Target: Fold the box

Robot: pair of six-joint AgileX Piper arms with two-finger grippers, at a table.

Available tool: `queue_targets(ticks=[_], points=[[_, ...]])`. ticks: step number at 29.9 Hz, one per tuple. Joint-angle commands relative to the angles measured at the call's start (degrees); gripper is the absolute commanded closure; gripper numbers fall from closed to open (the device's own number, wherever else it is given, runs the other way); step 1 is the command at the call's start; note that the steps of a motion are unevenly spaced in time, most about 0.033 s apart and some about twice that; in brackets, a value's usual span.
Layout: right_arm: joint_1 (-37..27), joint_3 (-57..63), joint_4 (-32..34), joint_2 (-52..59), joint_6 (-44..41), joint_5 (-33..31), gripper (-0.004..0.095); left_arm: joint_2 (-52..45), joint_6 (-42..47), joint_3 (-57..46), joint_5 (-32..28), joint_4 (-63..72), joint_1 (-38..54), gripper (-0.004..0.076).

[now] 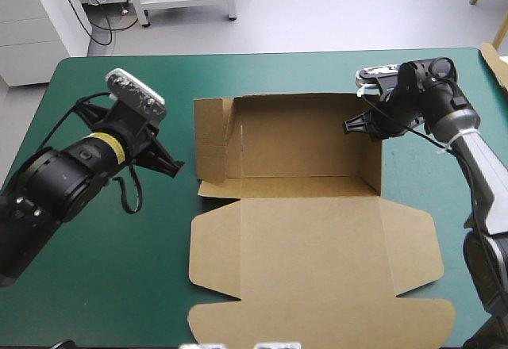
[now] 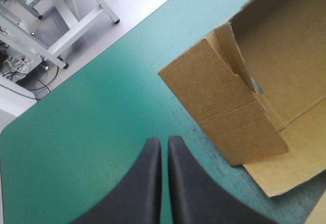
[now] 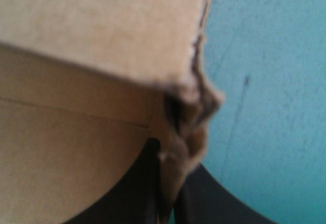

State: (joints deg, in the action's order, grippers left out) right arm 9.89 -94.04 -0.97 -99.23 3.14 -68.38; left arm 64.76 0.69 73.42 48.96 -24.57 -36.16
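The brown box (image 1: 317, 238) sits at the middle of the table (image 1: 119, 285), an open tray with its lid flat. My right gripper (image 1: 353, 124) pinches its right wall, while my left gripper (image 1: 176, 166), fingers pressed together, hangs beside the left wall. I judge the board light and stiff, best held by its edges.

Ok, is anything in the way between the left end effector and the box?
Nothing visible does. Only bare cover lies between the shut left end effector and the nearest wall of the box.

Brown box (image 1: 317, 246) (open) on teal-green table (image 1: 111, 285)
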Motion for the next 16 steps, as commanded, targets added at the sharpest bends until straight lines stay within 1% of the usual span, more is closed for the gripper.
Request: queue_targets(ticks=[1,3,5,10,14,16], points=[[0.0,-2.5,-2.1,-2.4,3.0,1.4,0.0929,-6.5,2.6,-7.1,-5.6,-0.1,2.0,0.0731],[0.0,-2.9,-2.3,-3.9,3.1,1.4,0.0929,-10.6,3.3,-12.3,-6.2,0.7,2.3,0.0731],[0.0,-3.1,-2.3,-5.3,3.5,1.4,0.0929,-15.2,3.3,-18.1,-8.0,3.1,2.3,0.0731],[0.0,-3.1,-2.3,-7.9,3.6,1.5,0.0929,-27.5,3.3,-29.1,-10.8,9.3,2.3,0.0731],[0.0,-3.1,-2.3,-9.4,4.0,1.6,0.0929,-38.9,3.3,-35.9,-10.5,14.0,2.3,0.0731],[0.0,-3.1,-2.3,-10.1,4.0,1.7,0.0929,-44.4,3.3,-38.4,-9.4,15.9,2.3,0.0731]])
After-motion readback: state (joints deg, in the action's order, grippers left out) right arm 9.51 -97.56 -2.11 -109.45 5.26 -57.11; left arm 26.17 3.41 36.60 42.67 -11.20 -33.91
